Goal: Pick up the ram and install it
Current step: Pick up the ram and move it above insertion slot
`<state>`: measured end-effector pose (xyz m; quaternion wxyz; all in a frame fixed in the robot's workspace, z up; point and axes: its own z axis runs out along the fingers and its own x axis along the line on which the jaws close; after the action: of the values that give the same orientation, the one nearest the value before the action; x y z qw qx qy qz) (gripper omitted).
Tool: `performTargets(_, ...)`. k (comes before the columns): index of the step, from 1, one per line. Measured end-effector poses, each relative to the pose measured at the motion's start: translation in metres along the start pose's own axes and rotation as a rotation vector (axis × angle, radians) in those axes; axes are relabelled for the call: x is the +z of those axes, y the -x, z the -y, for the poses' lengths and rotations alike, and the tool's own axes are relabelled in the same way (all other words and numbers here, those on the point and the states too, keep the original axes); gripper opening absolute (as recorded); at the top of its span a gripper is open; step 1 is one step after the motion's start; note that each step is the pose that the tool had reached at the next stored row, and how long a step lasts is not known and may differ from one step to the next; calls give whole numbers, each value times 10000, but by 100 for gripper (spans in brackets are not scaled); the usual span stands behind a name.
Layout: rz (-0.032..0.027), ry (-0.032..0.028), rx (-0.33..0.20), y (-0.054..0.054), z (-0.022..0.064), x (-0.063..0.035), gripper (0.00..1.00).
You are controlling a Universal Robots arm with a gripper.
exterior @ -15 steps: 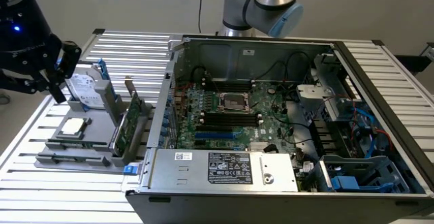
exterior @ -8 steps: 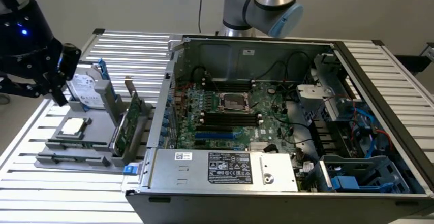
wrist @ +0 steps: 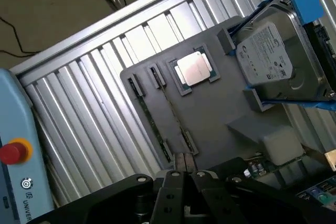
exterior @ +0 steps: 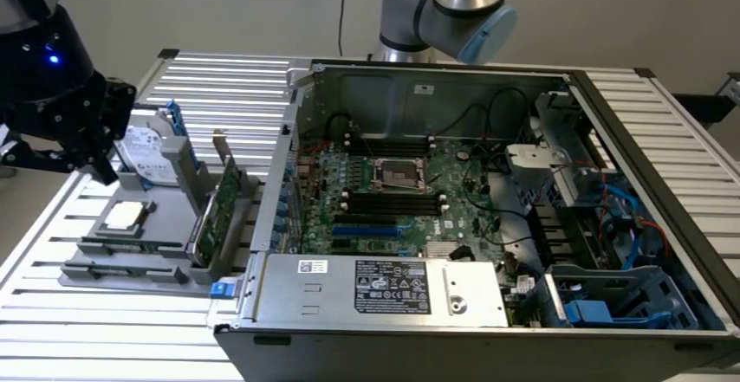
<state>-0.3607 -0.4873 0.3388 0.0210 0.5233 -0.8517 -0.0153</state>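
The gripper [exterior: 102, 164] [wrist: 185, 182] hangs above the far left of the grey holder [exterior: 162, 219]; its fingers are together. The ram [exterior: 130, 245] stands on edge in that holder, nearer and lower, untouched.

the gripper hung above the grey tray [exterior: 162, 217], and the two ram sticks [exterior: 130, 245] lay low along its near edge. a tall hard drive [exterior: 151, 152] stood behind them, and an upright green card [exterior: 227, 196] stood between tray and computer case [exterior: 463, 74]. inside the case the black slots [exterior: 393, 198] were open from above, hemmed by cables [exterior: 509, 105] and the power supply [exterior: 382, 287].
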Motion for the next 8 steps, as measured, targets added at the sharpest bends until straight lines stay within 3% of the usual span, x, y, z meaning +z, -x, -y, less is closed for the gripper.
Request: performTargets(8,-70,-29,-1454,1,2,46,11)
